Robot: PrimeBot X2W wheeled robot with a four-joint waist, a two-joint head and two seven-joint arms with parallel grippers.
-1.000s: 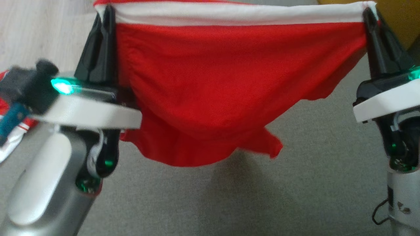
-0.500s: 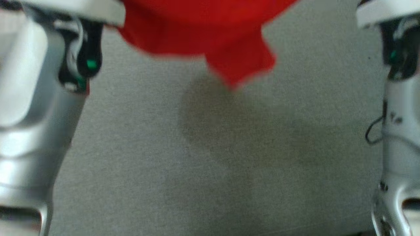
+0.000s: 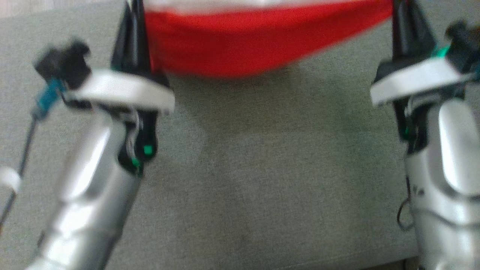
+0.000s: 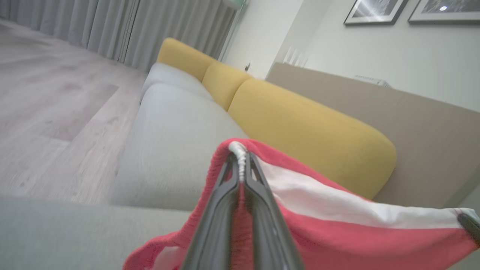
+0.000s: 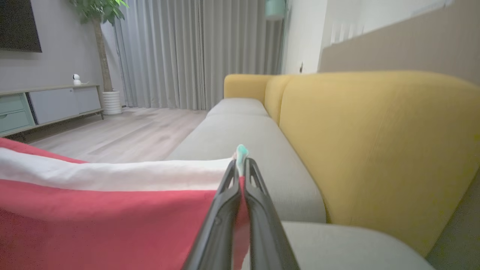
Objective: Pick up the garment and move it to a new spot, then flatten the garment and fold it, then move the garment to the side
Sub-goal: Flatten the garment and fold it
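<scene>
The garment [image 3: 262,41] is red with a white band, and it hangs stretched between my two grippers over the grey sofa seat [image 3: 262,180]. My left gripper [image 3: 133,15] is shut on its left corner, seen up close as a pinched white hem in the left wrist view [image 4: 240,161]. My right gripper [image 3: 403,15] is shut on the right corner, with the fingers closed on cloth [image 5: 240,165]. The garment's lower edge sags just above the seat. Its top runs out of the head view.
Yellow back cushions [image 5: 375,131] line the sofa behind the grey seat. Wooden floor [image 5: 123,135] lies beyond the sofa's front edge, with curtains [image 5: 168,52], a plant [image 5: 99,45] and a low cabinet [image 5: 45,105] further off.
The head camera has swung down and stayed down. The garment stays held at both corners, now hanging shorter in view and closer to the seat.
</scene>
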